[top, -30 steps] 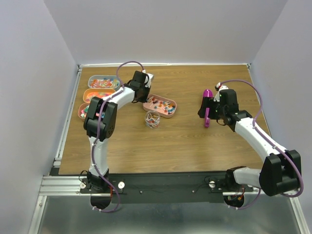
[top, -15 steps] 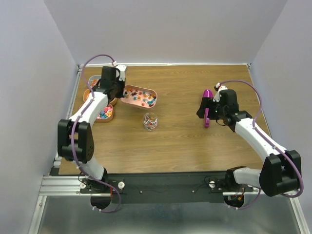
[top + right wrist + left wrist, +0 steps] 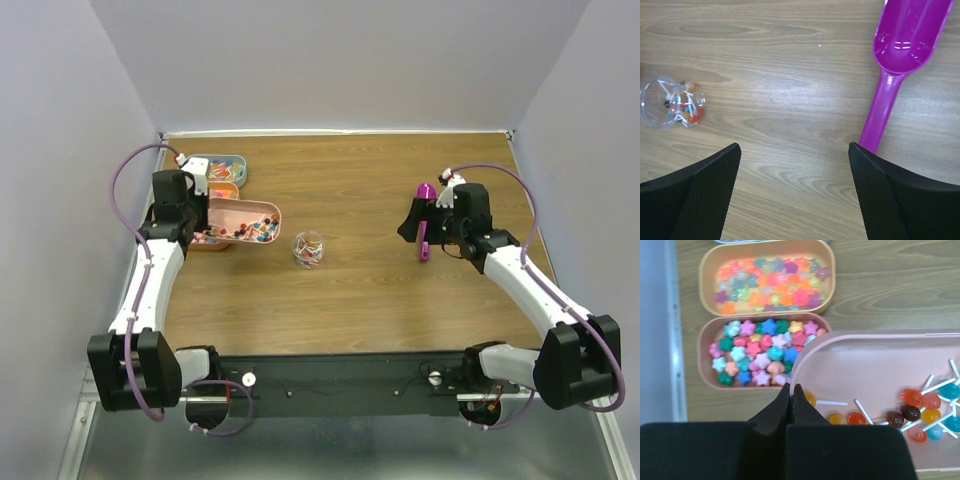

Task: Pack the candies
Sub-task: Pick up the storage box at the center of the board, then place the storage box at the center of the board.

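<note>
The left tool point(image 3: 791, 399) is clamped shut on the rim of the pink tray point(image 3: 875, 365). The candies point(image 3: 760, 352) lie in that tray and in the trays point(image 3: 704, 365) just beside it, at the surface's point(image 3: 880, 290) left edge, and in the clear jar. The right tool point(image 3: 792, 170) stands wide open, empty, near the magenta scoop point(image 3: 890, 95).

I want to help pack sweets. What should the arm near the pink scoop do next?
Probably slide the right gripper over the scoop handle and close; its jaws stand open and empty, and the handle lies just beside one finger.
</note>
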Robot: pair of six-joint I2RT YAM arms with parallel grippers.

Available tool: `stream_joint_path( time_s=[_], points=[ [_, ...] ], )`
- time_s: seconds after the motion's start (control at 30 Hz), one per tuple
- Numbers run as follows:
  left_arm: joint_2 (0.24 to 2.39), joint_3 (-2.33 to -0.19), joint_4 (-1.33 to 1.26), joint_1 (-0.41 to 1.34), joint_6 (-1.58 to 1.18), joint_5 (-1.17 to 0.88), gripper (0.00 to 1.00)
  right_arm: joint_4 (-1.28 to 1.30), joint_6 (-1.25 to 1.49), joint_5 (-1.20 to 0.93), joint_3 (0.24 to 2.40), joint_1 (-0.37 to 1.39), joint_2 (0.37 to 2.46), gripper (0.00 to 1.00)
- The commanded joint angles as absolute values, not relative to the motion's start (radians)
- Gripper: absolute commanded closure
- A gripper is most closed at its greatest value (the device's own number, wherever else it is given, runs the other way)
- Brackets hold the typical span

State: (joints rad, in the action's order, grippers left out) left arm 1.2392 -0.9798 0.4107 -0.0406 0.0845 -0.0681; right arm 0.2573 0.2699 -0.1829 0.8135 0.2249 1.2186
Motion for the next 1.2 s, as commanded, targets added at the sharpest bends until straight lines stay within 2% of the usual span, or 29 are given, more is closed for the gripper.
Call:
stream_joint_path(
  time_s=[0.0,0.1,0.43,1.17],
  points=[
    [1.17,-0.933,0.403,-0.071,0.144,-0.015,1.0,0.213,0.299,-0.271,0.793,0.221,1.195,0.04],
    [1.186,-0.965,0.437,-0.103,0.181,-0.075,1.0,0.203,0.308,-0.302,0.787,0.222,1.187,0.0],
    [1.31,-1.057,0.581,-0.109,0.255,-0.1,1.0,0.196,0.31,-0.291,0.79,0.244,1.172,0.0],
    [1.43,-1.005,0.519,-0.008,0.275,-0.186,1.0,0.187,0.308,-0.276,0.782,0.249,1.178,0.0]
  ],
)
